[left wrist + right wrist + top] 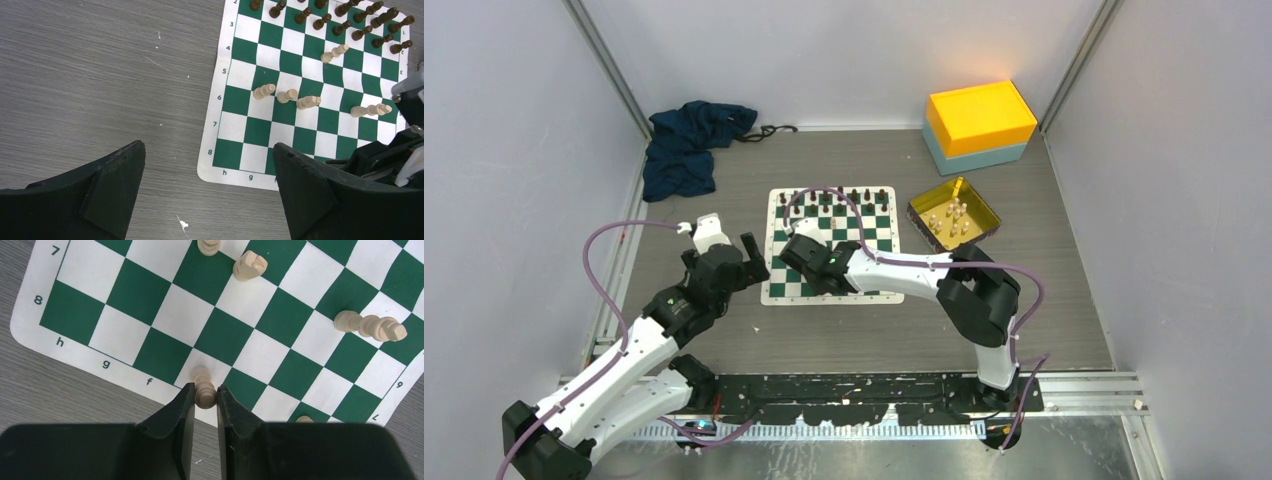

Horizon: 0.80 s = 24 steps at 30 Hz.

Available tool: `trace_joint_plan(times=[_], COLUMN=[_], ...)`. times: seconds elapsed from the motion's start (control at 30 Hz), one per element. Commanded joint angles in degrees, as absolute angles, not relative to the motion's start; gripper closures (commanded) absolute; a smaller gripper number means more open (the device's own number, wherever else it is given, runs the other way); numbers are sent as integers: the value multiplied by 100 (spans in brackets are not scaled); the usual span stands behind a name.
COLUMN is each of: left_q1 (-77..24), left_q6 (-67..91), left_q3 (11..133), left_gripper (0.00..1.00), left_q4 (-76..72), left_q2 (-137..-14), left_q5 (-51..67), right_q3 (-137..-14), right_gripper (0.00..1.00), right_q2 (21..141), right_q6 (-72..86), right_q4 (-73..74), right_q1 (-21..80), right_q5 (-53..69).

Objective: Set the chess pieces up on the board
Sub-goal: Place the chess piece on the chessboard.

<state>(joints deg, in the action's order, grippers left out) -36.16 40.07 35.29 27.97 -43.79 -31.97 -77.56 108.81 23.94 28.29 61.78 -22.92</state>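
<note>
The right claw (205, 399) was pinched narrow on one cream piece (203, 386), gripped high on its body with its free end pointing at the board (125, 315). It hung right at the near edge, by the f mark on the last row. Whether the base had touched down, I couldn't tell. That grip looked chosen so the piece could go straight onto its home square without toppling.

Several other cream pieces (287, 95) sat scattered on the middle squares, in no proper row, so plenty of sorting remained. The black pieces (350, 22) were lined up along the far two rows, well apart from the action. More cream ones (952, 220) waited in the gold tray (976, 205), near the board's far right corner, within the right arm's reach.

The left claw (207, 147) was spread wide with nothing in it, hovering over the table (100, 75) just off the board's left edge. I'd say it was parked there to keep clear of the right arm's placement.
</note>
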Motion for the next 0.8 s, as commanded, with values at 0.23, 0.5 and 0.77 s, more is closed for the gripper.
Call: trace_joint_plan(times=[0.23,0.5,0.77], left_q1=[-3643,-3640,-3640], left_q6=[4039,4045,4052], left_q3=[3507,3502,3482], left_gripper=[1,1,1], left_q4=[2705,2708,2710], left_q2=[-4276,-4280,-4271], left_q5=[-3402,-3394,-3384], right_q3=[-7822,-7842,-7930], right_gripper=[99,73,67], right_q2=[10918,10855,10740], right_q6=[2434,2419,2369], right_q4=[2623,2671,2775], right_q1=[6196,6203,6200], right_q5=[-2404,-2420,-2443])
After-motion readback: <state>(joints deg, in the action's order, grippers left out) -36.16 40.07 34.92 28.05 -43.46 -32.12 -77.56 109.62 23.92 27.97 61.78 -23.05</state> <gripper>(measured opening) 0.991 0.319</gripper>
